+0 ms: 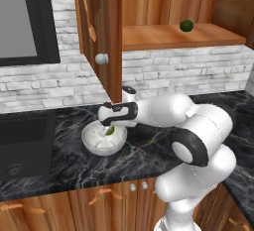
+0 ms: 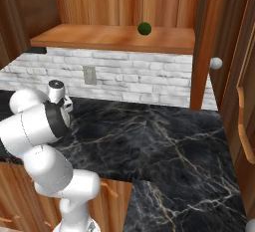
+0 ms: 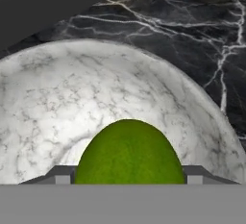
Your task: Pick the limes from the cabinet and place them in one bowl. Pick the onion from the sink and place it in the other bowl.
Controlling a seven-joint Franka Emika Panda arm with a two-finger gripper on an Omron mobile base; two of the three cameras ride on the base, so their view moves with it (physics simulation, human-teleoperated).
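The hand (image 1: 110,129) hangs low over the marbled bowl (image 1: 103,139), and in the hand view the brighter lime (image 3: 129,153) sits squarely between the two finger tips, one tip showing at each side of it, so the hand is clenched on that fruit. The relation that matters now is straight along the hand's axis: the bowl's speckled inside lies directly beyond the lime, its rim curving round from nine through twelve to three o'clock in the hand view, so I judge that simply letting go should drop the fruit inside. The lime is round, with no long axis to mind. Outward from the bowl, the black marble bench (image 1: 149,148) spreads on all sides, and the black sink (image 1: 25,145) lies at about nine o'clock from the bowl in the left base view. Up at about one o'clock, well apart, the darker lime (image 1: 186,25) rests on the shelf of the cabinet (image 1: 101,22), whose door stands open with its round silver knob (image 1: 101,59) facing out. No brand, label or writing can be read anywhere.
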